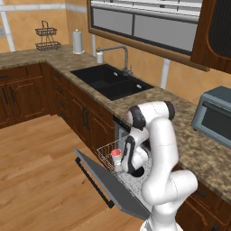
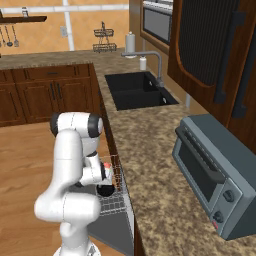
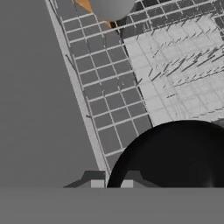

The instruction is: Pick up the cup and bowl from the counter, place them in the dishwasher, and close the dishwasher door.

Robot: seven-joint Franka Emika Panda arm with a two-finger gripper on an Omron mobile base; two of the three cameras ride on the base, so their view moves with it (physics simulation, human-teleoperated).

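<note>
Pincer [image 3: 112, 183] closed on rim of black bowl [image 3: 175, 155], low over white wire rack [image 3: 175, 70] of open dishwasher [image 1: 118, 131]. Cup [image 1: 116, 154] sits in rack near its front edge. Door [image 1: 106, 182] partly open, at a slant; wood floor [image 1: 40, 171] beyond is open.

The white arm rises from its base, bends sharply at a dark elbow joint, then folds forward and down with the wrist pointing at the floor. The gripper [image 3: 112, 183] hangs low, its two dark fingertips drawn almost together.
</note>
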